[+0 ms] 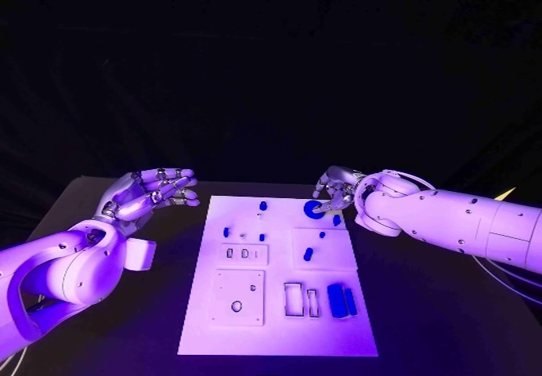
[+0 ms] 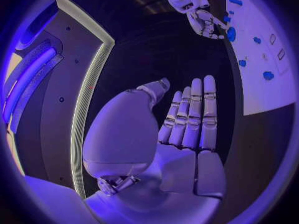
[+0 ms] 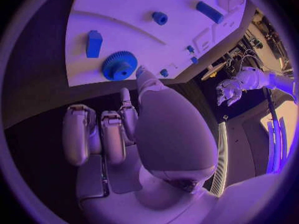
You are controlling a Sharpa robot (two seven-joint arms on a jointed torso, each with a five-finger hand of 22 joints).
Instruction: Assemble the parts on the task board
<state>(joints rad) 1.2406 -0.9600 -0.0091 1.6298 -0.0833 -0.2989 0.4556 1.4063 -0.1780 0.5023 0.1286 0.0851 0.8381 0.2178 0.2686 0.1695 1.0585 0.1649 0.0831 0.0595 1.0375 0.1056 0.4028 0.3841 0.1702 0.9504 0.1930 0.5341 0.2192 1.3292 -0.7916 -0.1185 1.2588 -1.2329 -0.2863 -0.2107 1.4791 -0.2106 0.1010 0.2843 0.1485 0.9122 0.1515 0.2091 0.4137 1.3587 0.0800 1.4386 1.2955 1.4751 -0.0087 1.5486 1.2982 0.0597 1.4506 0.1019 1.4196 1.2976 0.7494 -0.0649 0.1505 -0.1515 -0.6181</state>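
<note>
The white task board lies in the middle of the table. A blue gear lies flat near its far right corner. My right hand hovers at that corner with its fingers curled in and nothing in them; one fingertip comes right up to the gear's rim. A blue block, a small blue cylinder and a blue bar lie further in on the board. My left hand is raised off the board's left side, fingers partly curled and close together, holding nothing.
Two blue bars stand beside rectangular slots at the board's near right. Small blue pieces dot the far half. Black table surrounds the board on the left, right and near sides.
</note>
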